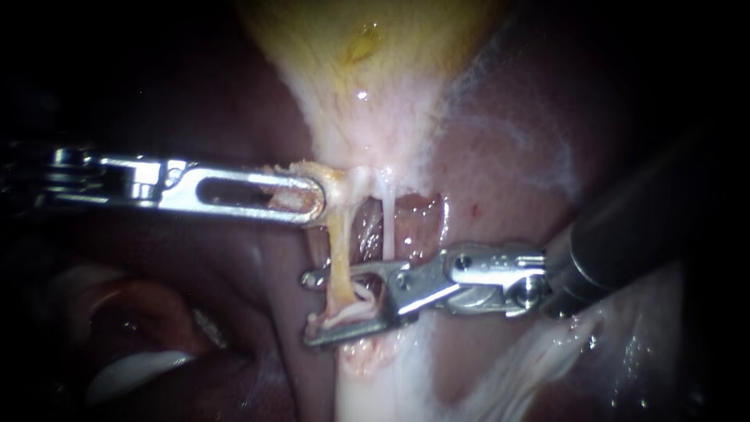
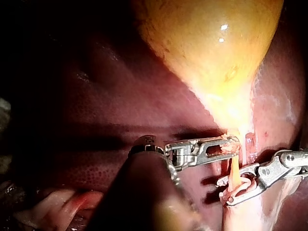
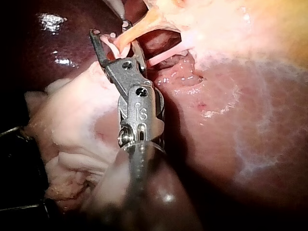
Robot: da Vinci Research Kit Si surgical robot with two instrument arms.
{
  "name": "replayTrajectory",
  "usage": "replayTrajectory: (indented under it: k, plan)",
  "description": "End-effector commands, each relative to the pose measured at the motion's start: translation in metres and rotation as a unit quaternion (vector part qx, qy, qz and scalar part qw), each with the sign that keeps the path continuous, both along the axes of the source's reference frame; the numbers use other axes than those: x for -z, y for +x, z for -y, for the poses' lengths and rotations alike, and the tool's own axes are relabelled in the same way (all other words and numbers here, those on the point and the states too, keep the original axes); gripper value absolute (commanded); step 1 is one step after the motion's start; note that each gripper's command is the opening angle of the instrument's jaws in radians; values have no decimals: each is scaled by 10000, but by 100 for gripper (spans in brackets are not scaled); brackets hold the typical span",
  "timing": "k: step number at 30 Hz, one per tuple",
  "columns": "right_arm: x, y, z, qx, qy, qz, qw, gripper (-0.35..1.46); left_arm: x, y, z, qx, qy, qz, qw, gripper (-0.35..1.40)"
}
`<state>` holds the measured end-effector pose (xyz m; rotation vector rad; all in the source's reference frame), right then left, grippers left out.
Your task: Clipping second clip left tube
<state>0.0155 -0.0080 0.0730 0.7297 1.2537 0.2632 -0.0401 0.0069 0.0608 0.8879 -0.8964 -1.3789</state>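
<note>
The yellow gallbladder (image 1: pixel 367 55) narrows downward into two tubes. The left tube (image 1: pixel 338 250) is yellowish, the right tube (image 1: pixel 388 227) thin and pale. My left instrument (image 1: pixel 316 195) comes in level from the left, and its slotted jaws are shut on the tissue at the gallbladder's neck. My right instrument (image 1: pixel 310 309) reaches in from the right; its jaws stand open, one on each side of the left tube's lower part. A pale pinkish strip (image 1: pixel 348 312) lies between them; whether it is a clip I cannot tell. The wrist views show the same for the left instrument (image 2: pixel 233 144) and the right instrument (image 3: pixel 109 28).
Dark red liver (image 1: pixel 547 156) surrounds the tubes on both sides. White fatty tissue (image 1: pixel 375 391) runs down below the right instrument's jaws and bulges beside its shaft as a white mass (image 3: pixel 72 130). Pale folds (image 1: pixel 133 367) lie at the lower left.
</note>
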Motion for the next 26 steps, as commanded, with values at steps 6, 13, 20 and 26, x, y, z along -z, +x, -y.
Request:
replayTrajectory:
  k: [6, 13, 20, 26]
  plan:
    - [2, -3, -3, -117, 467, 161, 9987, -35, -1, 0, 0, -3, -1, 4, 10000, -35]
    - [-2, -6, -1, -167, 790, 345, 9961, -35, -3, 1, -1, -6, -3, 5, 10000, -35]
    - [-5, -8, -1, -140, 782, 366, 9962, -35, -4, 1, -1, -6, -3, 6, 10000, -35]
    - [-6, -9, -1, -138, 783, 365, 9962, -35, -4, 1, -2, -8, -3, 7, 10000, -35]
